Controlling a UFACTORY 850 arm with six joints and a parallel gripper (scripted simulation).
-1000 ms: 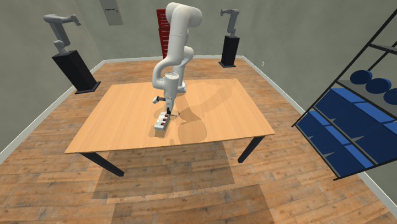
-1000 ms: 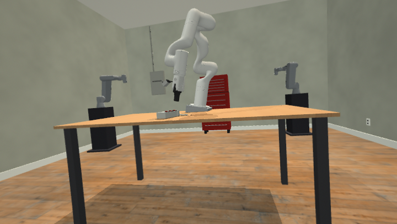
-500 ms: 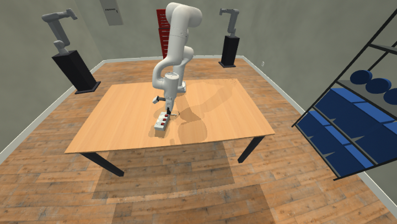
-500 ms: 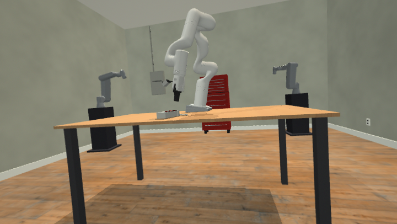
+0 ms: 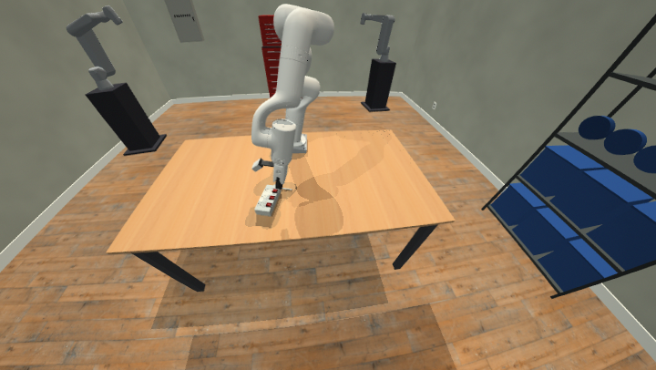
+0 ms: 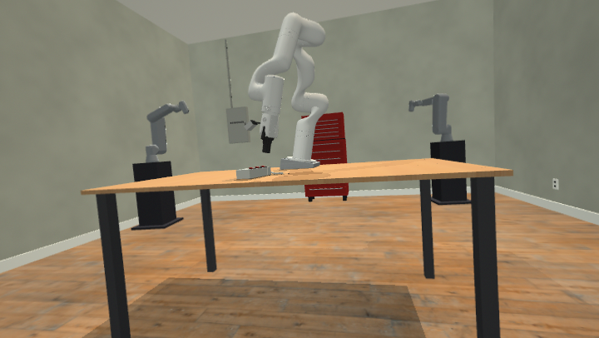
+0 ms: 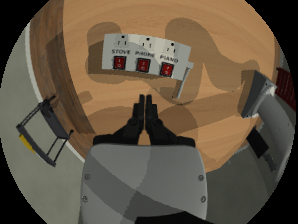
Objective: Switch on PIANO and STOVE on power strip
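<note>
A wooden table (image 5: pixel 376 192) fills the middle of the room, and the white arm (image 5: pixel 293 68) is mounted at its far edge, folded over so that the wrist points down toward the table's centre.

The power strip (image 5: pixel 267 200) is found lying flat and face up on the table, a little left of centre and just in front of the arm's base. Its long axis runs from near-left to far-right in the top view. Three red rocker switches are carried in a row along it; in the wrist view they are labelled STOVE (image 7: pixel 120 62), PHONE and PIANO (image 7: pixel 166 67).

The gripper (image 6: pixel 266 145) is held well above the strip, nothing being touched; in the exterior view a plain gap is seen between the fingertips and the strip's top. In the top view it is placed over the strip's far end, the end where the PIANO switch is judged to lie. From the wrist camera the strip lies ahead of the fingertips, with its long axis set across the line of the fingers.

The fingers are pressed together, with nothing between them, forming a single narrow tip suited to pushing a rocker. Which switches are already on cannot be told.
</note>
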